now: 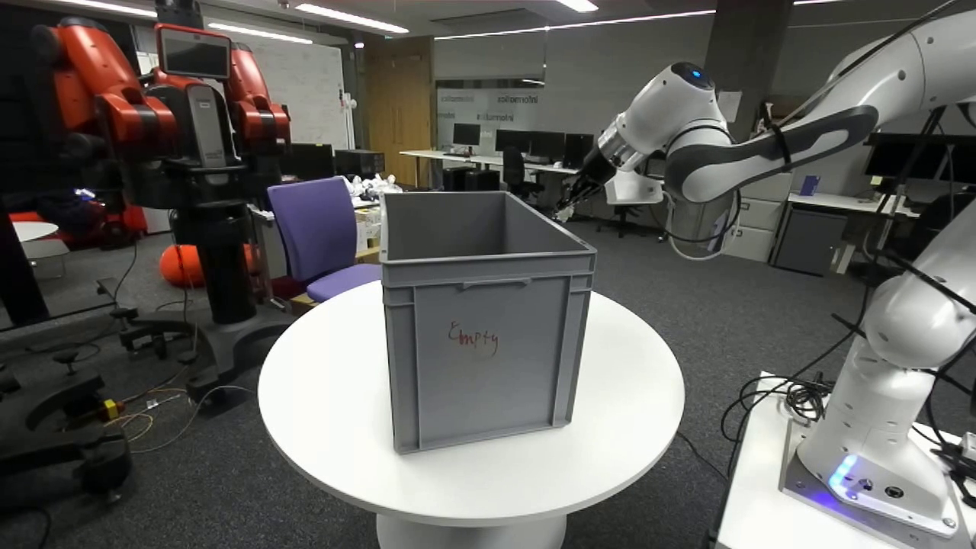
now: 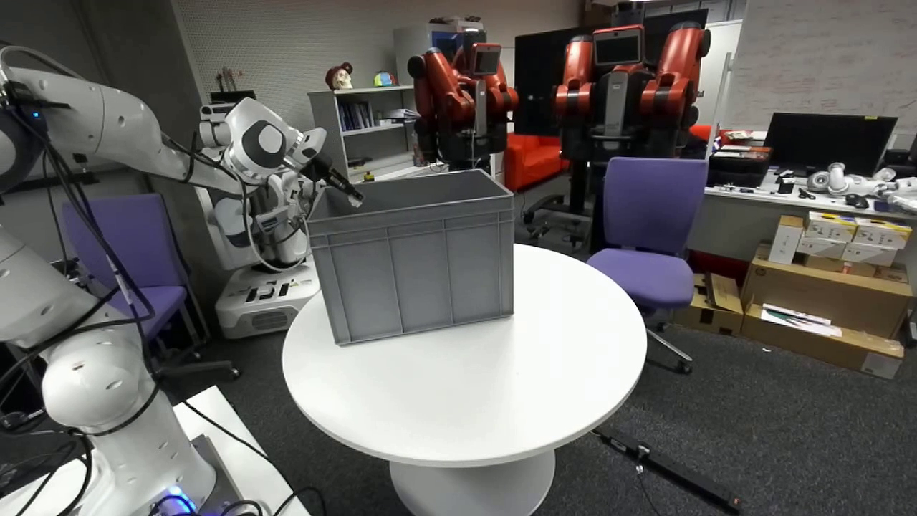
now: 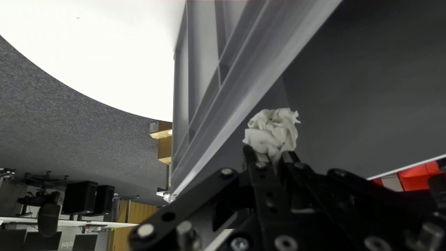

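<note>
The likeliest trouble here is the rim (image 3: 266, 78) of the tall grey rectangular plastic crate (image 1: 488, 381): the black two-fingered gripper (image 3: 274, 158) is close to one long side of it, and a straight descent with too little sideways clearance could knock a finger against that edge and shove the crate across the round white table (image 1: 328, 404) beneath it. The crumpled white wad of what looks like tissue (image 3: 273, 130) is a second worry — it is caught only by its near end, so brushing the plastic could peel it loose. Being apparently light and soft, it might also cling to one finger when let go, or tumble to either side of the rim if freed this near to it. The gripper is grasping the wad, its fingers almost together and pinching the crumpled end between them. The wad thus sits right at the fingertips, most of it bulging out past them. In the wrist view it shows against the crate's dark inside, with no contact visible; how high above the opening it hangs — or whether it is wholly within the rim — I cannot tell.
</note>
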Available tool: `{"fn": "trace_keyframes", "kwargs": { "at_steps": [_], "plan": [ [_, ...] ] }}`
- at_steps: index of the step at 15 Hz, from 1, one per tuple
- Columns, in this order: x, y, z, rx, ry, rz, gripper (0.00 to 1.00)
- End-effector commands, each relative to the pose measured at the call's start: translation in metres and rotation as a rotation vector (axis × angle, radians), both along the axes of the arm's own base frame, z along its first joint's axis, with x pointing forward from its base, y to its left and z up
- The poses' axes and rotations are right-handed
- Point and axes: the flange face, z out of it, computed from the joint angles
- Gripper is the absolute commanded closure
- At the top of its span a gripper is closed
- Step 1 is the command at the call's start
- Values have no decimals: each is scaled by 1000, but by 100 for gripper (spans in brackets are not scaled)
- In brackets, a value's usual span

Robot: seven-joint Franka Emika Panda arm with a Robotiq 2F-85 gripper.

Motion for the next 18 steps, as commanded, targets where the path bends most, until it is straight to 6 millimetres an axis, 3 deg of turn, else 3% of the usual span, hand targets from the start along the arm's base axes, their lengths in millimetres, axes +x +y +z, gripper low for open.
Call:
{"fn": "trace_keyframes", "kwargs": {
  "at_steps": [1, 2, 4, 8, 13, 18],
  "plan": [
    [20, 29, 5, -36, -17, -4, 98],
    [24, 37, 4, -44, -14, -5, 98],
    [35, 48, 2, -63, 1, -9, 65],
    [52, 58, -3, -92, 27, -10, 37],
    [61, 53, -2, -78, 30, -8, 1],
    [51, 10, 13, -54, -9, -60, 0]
  ]
}}
